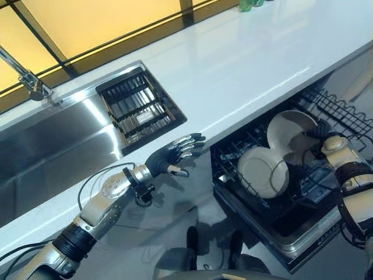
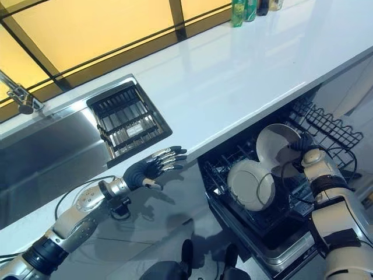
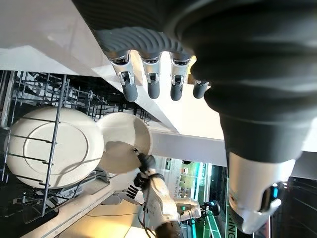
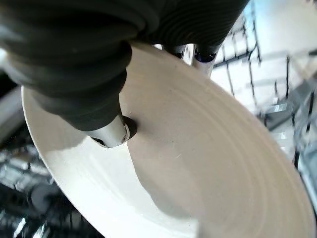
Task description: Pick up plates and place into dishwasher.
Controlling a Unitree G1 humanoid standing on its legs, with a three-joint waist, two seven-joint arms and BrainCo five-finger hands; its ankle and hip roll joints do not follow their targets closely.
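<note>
— Right hand [image 4: 99, 99]?
— Pinching cream plate [image 4: 198, 163] — thumb on face, fingers behind rim; plate tilted over dishwasher rack [image 1: 326, 111].
— Second plate [image 1: 262, 171]?
— Standing upright in rack, just beside held one.
— Left hand [image 1: 169, 157]?
— Fingers straight and spread, holding nothing — hovering at white counter [image 1: 245, 64] edge, near sink [image 1: 52, 140] with dark drainer [image 1: 140, 108].

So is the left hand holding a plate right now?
No, the left hand hangs open and empty by the counter edge; the right hand grips a plate.
</note>
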